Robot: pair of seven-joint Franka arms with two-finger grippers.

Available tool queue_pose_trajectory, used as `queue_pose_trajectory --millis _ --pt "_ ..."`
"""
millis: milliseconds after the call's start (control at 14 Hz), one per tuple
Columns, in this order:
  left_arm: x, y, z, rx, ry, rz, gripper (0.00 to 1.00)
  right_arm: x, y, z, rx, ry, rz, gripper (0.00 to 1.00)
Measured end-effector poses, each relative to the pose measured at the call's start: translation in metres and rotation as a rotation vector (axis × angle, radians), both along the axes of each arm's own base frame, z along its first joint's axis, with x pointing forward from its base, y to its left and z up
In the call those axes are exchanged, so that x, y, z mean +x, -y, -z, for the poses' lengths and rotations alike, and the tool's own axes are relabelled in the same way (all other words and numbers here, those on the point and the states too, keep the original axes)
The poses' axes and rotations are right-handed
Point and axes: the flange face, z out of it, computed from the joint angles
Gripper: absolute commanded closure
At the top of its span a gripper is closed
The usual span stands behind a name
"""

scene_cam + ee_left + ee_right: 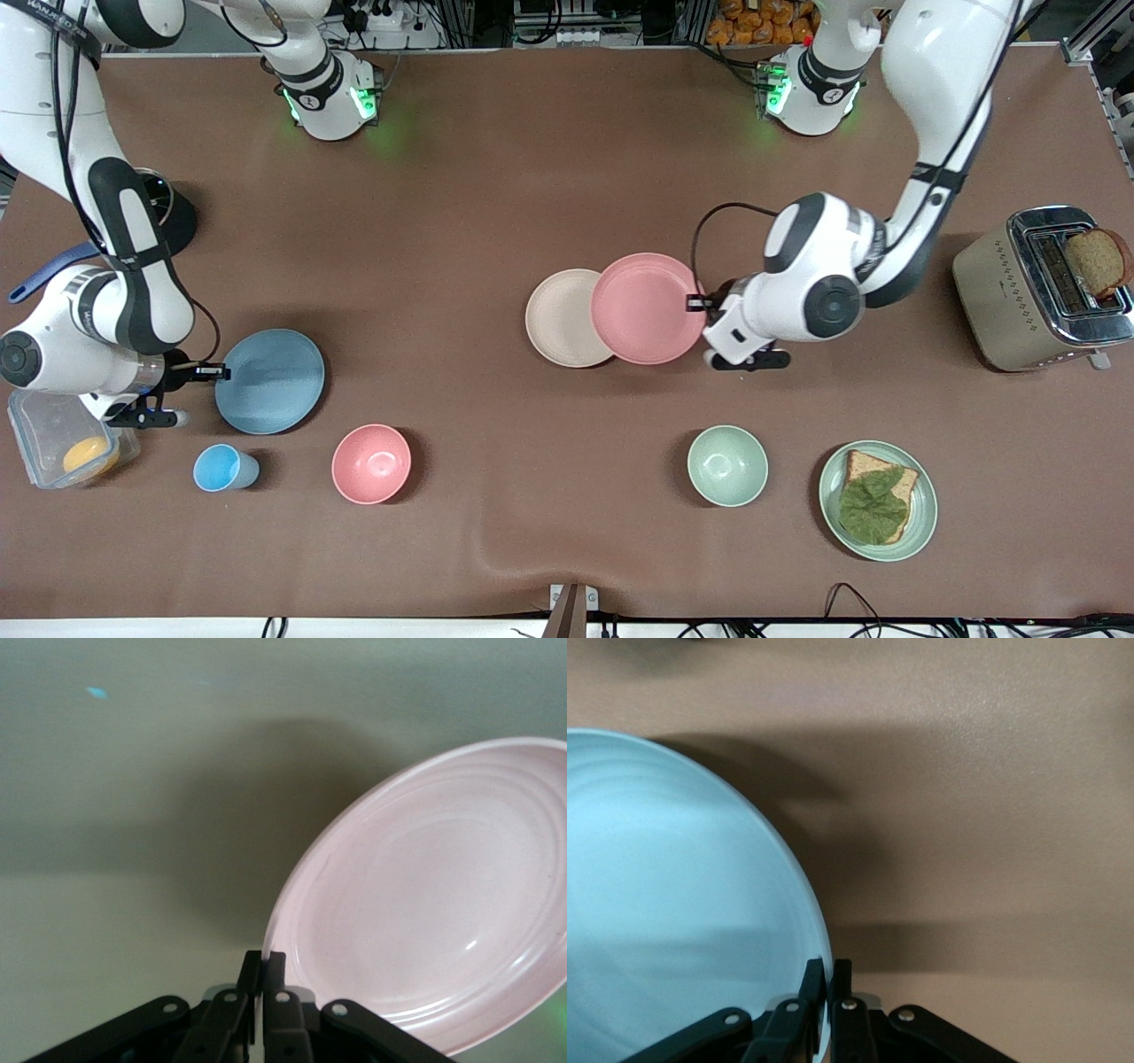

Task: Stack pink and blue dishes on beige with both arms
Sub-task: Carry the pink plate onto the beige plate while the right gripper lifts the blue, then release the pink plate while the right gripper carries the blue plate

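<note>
The pale pink plate (642, 307) hangs tilted over the table, partly covering the edge of the beige plate (563, 317), which lies flat mid-table. My left gripper (697, 303) is shut on the pink plate's rim (276, 930) at the side toward the left arm's end. The light blue plate (270, 381) sits toward the right arm's end of the table. My right gripper (217, 373) is shut on its rim (824, 966). In the right wrist view the blue plate casts a shadow on the brown cloth.
A deep pink bowl (371, 463) and a small blue cup (219, 468) stand nearer the camera than the blue plate. A clear box (62, 439) lies by the right gripper. A green bowl (727, 465), a green plate with bread (877, 501) and a toaster (1041, 288) occupy the left arm's end.
</note>
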Motion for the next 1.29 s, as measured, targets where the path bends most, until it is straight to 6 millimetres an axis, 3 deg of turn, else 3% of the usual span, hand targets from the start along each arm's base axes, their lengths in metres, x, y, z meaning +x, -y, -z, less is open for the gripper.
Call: queue_pose_trajectory --millis 286,571,786,1071,1286 --pt "-0.007 0.031 0.029 -0.033 -0.009 -0.021 1.00 -0.002 -0.002 -0.028 0.012 -0.018 -0.006 1.00" --pt "-0.021 0.079 0.038 -0.050 -0.001 -0.041 1.00 -0.009 -0.008 -0.046 0.087 -0.074 0.030 1.00" --pt "-0.024 0.104 0.044 -0.055 -0.004 -0.051 1.00 -0.011 -0.018 -0.058 0.185 -0.111 0.073 1.00" --pt "-0.022 0.110 0.056 -0.066 0.006 -0.060 1.00 -0.014 -0.041 -0.069 0.339 -0.166 0.118 1.00" --pt "-0.021 0.107 0.060 -0.062 0.002 -0.064 1.00 -0.011 -0.076 -0.071 0.427 -0.184 0.113 1.00"
